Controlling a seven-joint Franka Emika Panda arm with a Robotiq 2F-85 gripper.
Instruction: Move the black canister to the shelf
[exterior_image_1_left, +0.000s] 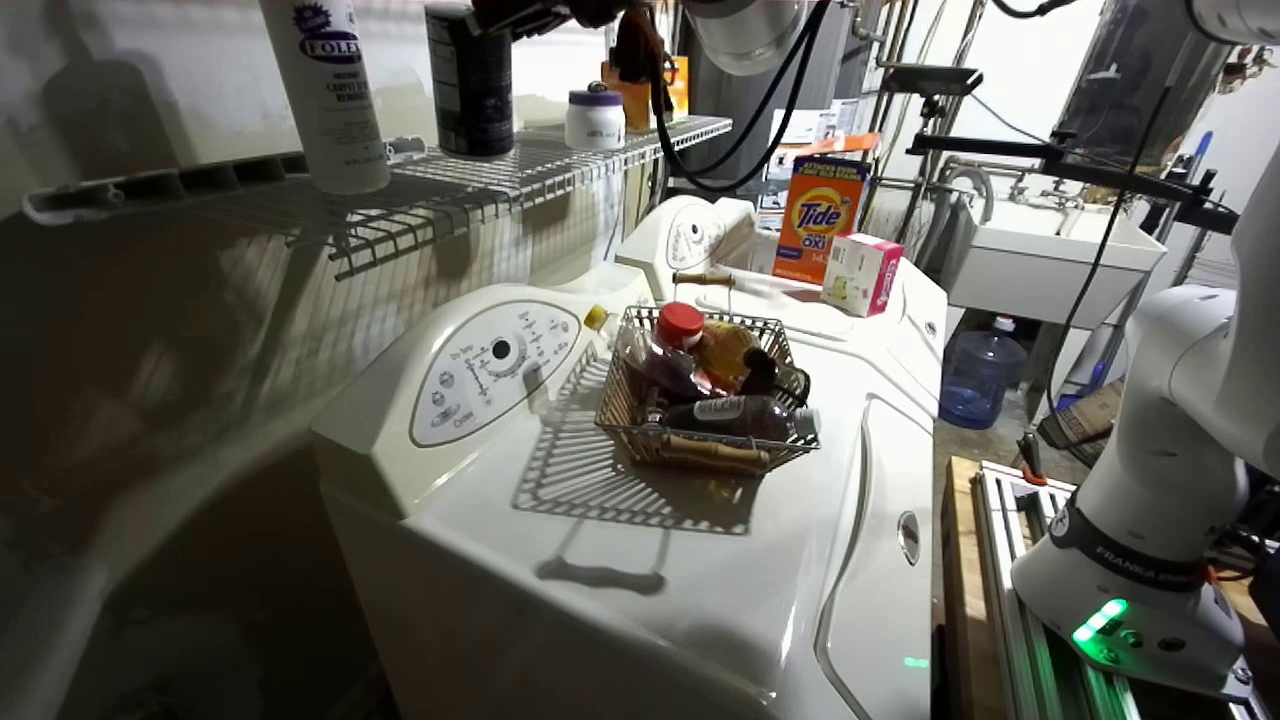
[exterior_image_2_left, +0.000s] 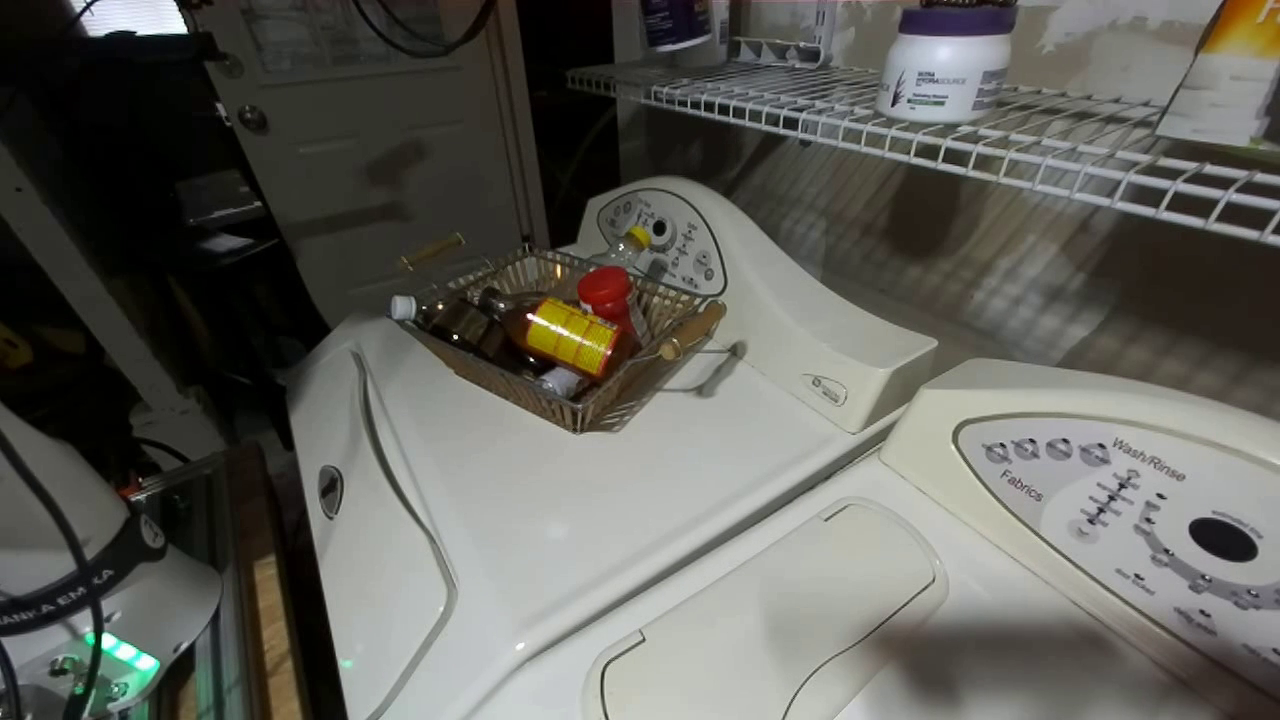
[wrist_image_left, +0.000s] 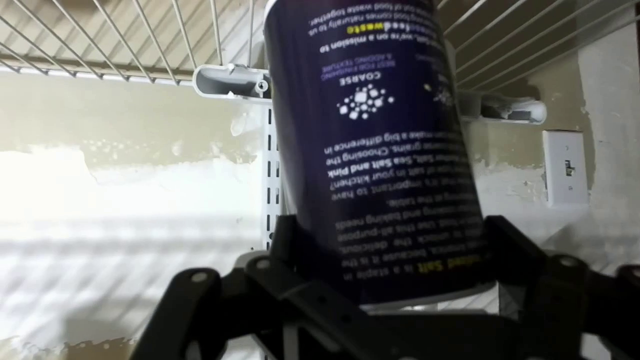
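Canister (exterior_image_1_left: 470, 90), a straight dark cylinder, stands upright over the wire shelf (exterior_image_1_left: 540, 165) of thin parallel rods in an exterior view, though whether its base touches them I cannot tell. In an exterior view the white grid bears a rounded jar (exterior_image_2_left: 945, 75) with a purple lid. In the wrist view the gripper (wrist_image_left: 392, 237) is clamped on the canister's smooth printed side, black fingers (wrist_image_left: 507, 245) opposite each other.

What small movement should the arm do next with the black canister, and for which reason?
I would probably lower the black canister slightly: in an exterior view its base seems above the rods of the shelf, and in the wrist view the gripper holds it from both sides.
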